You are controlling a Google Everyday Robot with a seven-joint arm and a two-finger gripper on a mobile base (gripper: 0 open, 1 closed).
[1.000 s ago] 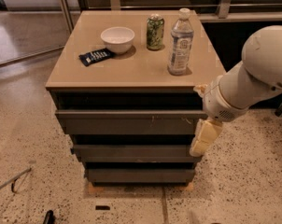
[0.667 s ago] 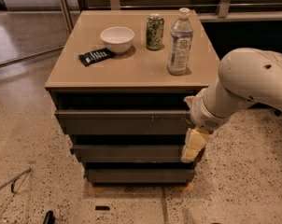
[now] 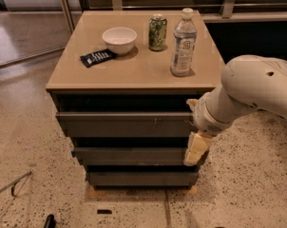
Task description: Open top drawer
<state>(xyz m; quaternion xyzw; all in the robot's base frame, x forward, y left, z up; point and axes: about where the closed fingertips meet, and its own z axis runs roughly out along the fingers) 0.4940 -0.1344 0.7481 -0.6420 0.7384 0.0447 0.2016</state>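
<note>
Tan top (image 3: pixel 134 72), bowl (image 3: pixel 119 38), can (image 3: pixel 157 32), water btl (image 3: pixel 183 44), snack pkt (image 3: pixel 98 57)

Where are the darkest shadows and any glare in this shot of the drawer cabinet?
Camera view: the gap above the wide dark grey top drawer lies in deep shadow; the smooth floor at upper left carries a pale sheen; the white bowl throws a soft shadow on the tan cabinet top; the pale gripper, by the drawers' right end, is evenly lit.

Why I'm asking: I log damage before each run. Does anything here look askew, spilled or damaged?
Only small pale scratches on the top drawer, right of centre. The bowl, can and bottle stand upright; nothing spilled. The end effector hangs at the right end of the middle drawer.
</note>
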